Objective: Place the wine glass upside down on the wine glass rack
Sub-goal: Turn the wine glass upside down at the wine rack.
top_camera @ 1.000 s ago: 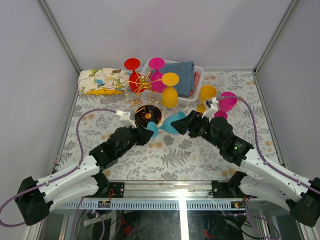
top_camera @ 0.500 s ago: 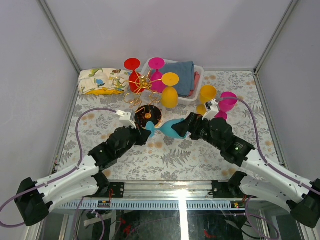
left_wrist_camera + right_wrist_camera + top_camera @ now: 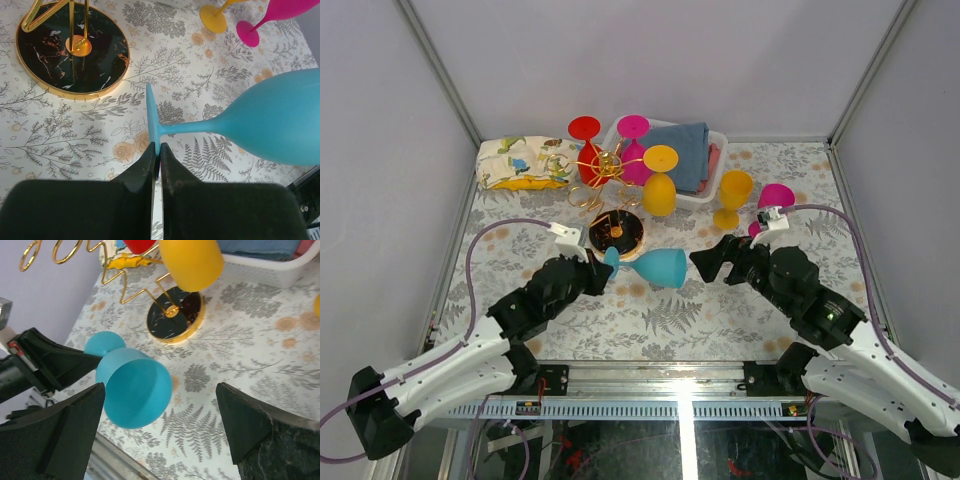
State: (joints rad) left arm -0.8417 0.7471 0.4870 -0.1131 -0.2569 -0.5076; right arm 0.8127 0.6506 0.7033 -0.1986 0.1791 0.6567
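Floral tabletop (image 3: pixel 720 310), left fingers (image 3: pixel 140 175) tight on wine glass (image 3: pixel 270 120)

Top external view: high above the near edge of the tabletop (image 3: pixel 700 310), looking down over the whole scene. Left and right wrist views: close, low, oblique, from opposite sides. All three share the turquoise wine glass (image 3: pixel 660 267) and the base of the wine glass rack (image 3: pixel 617 232).

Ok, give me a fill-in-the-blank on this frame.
The left gripper is shut on the foot of the ____ glass.
The right gripper is ____.
The rack holds ____ glasses upside down.
Missing: blue, open, three.
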